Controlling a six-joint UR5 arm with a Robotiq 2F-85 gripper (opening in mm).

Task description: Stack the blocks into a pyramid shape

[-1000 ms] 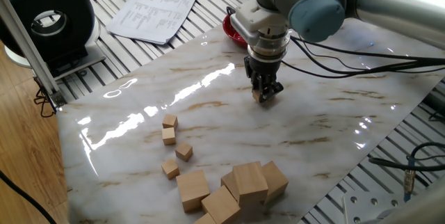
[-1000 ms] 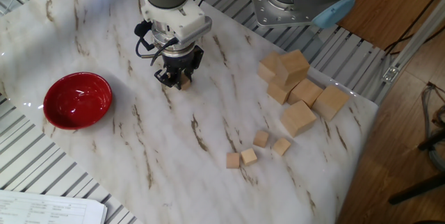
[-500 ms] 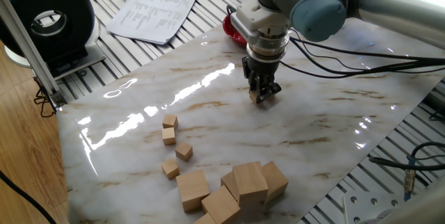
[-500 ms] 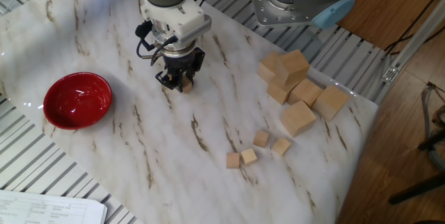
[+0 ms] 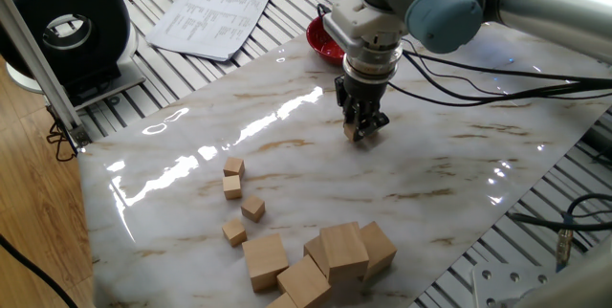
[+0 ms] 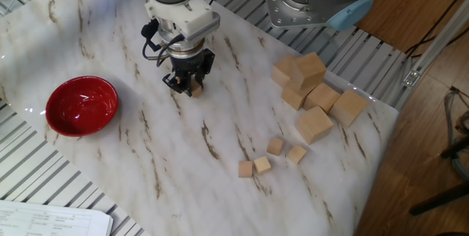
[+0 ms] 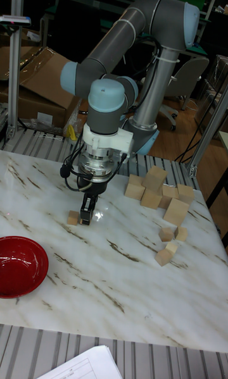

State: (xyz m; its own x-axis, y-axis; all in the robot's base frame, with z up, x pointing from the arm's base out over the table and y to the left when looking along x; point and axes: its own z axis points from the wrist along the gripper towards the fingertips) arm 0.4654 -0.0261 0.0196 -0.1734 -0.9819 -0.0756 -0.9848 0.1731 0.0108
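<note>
My gripper (image 5: 360, 132) points straight down at the middle of the marble table, fingertips at the surface. It is shut on a small tan block (image 5: 355, 133), which also shows at the fingertips in the other fixed view (image 6: 196, 88). In the tall fixed view the gripper (image 7: 88, 216) stands right beside another small block (image 7: 73, 217) resting on the marble. Several loose small blocks (image 5: 234, 166) (image 6: 275, 146) (image 7: 166, 233) lie scattered near the table's corner, well away from the gripper.
A pile of much larger wooden cubes (image 5: 344, 249) (image 6: 309, 71) sits past the small blocks. A red bowl (image 6: 81, 105) (image 7: 19, 266) stands on the far side of the gripper. Papers (image 5: 211, 13) and a black reel (image 5: 69, 29) lie off the marble.
The wrist and gripper have shifted only slightly, staying low over the same spot with the block. The loose blocks and large cubes have not moved.
</note>
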